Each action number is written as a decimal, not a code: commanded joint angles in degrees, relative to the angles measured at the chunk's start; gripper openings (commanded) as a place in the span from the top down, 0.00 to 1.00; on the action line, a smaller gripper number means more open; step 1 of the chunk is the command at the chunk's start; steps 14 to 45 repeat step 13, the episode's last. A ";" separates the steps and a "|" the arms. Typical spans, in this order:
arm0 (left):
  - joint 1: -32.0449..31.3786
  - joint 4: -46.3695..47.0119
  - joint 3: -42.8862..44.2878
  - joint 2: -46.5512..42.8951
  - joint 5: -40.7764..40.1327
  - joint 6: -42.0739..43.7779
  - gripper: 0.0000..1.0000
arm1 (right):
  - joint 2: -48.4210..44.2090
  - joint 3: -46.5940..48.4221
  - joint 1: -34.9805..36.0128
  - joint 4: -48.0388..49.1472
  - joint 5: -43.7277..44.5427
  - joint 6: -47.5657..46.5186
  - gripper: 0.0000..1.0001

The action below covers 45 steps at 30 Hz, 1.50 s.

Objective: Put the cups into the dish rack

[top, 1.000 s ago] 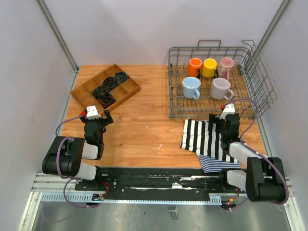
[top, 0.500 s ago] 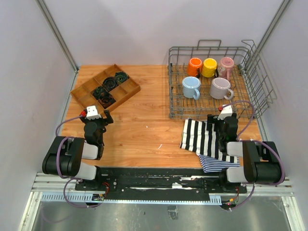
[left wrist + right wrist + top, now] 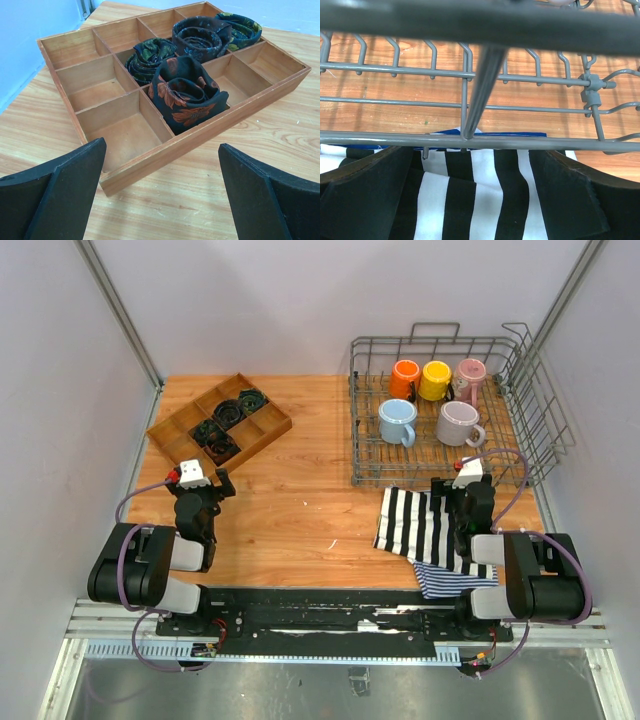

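Jaws stood wide apart on both sides, with nothing between them. Nearest the bases, the left gripper (image 3: 161, 150) hung low over the wooden table (image 3: 300, 490), empty. It faced a compartmented wooden tray (image 3: 210, 135) with rolled dark floral cloths (image 3: 185, 95) in its middle cells. The right gripper (image 3: 472, 165), likewise spread and empty, sat low over a black-and-white striped cloth (image 3: 415, 520), its fingertips just short of the near wall of the dish rack (image 3: 545, 143).

That rack, a grey wire basket with rows of upright tines and tall sides, stood at the far right of the table and held all five. The light blue cup (image 3: 397, 420) and the grey cup (image 3: 458, 422) stood apart in the nearer row, the grey one's handle turned right. Behind them the orange cup (image 3: 405, 375), the yellow cup (image 3: 436, 377) and the pink cup (image 3: 470, 373) lined the back wall close together.

Part of the striped cloth lay under the right arm, and a blue-striped layer (image 3: 450, 582) poked out beneath its near edge. In the right wrist view a blurred dark bar (image 3: 480, 20) crossed the top, and only rack wires, wood and cloth read clearly. From above I could not tell whether each cup stood mouth up or down.
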 commanded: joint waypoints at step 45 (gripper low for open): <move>0.41 2.71 -0.62 0.01 -1.04 0.13 0.00 | 0.69 1.73 -0.67 2.95 -0.76 -1.10 0.02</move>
